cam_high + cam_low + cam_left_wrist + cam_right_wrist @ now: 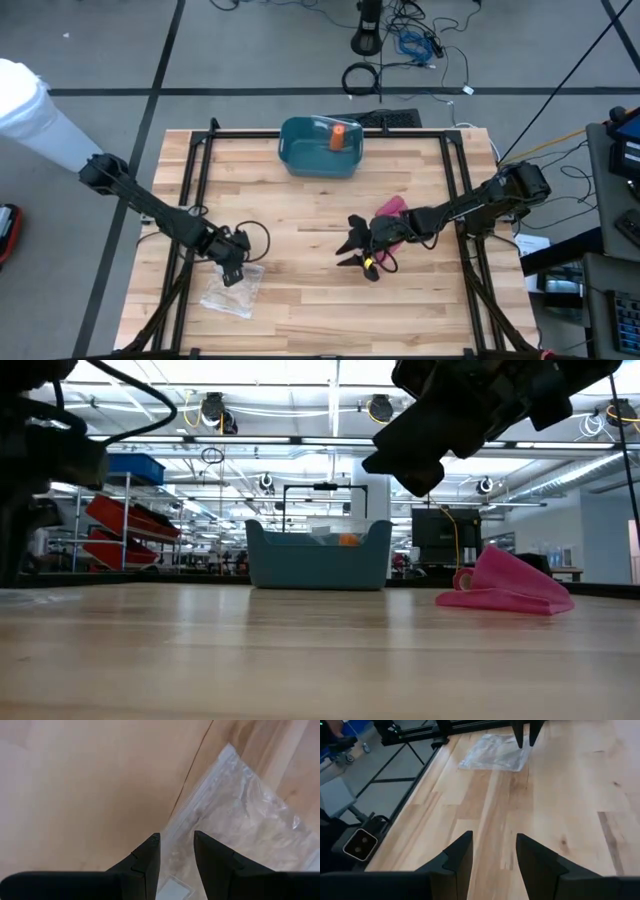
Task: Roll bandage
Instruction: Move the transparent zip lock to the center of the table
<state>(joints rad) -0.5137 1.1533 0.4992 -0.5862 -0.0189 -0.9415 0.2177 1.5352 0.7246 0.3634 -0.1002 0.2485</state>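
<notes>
A pink bandage (392,207) lies crumpled on the wooden table right of centre; it also shows in the low view (505,586). My right gripper (352,250) is open and empty, just nearer and to the left of the bandage, above bare wood (492,840). My left gripper (234,268) is open and points down at a clear plastic bag (232,290) lying flat near the table's front left. The bag also shows in the left wrist view (240,820), beneath that gripper (176,839). My left gripper points down at the bag's far edge (520,747), with its fingertips (519,740) over that edge. I cannot tell whether they touch the bag. The bag lies flat on the table.
A teal bin (320,160) holding an orange object (338,137) stands at the table's far middle. Black frame rails (195,180) run along the table's left and right sides. Bare wood lies between the two grippers.
</notes>
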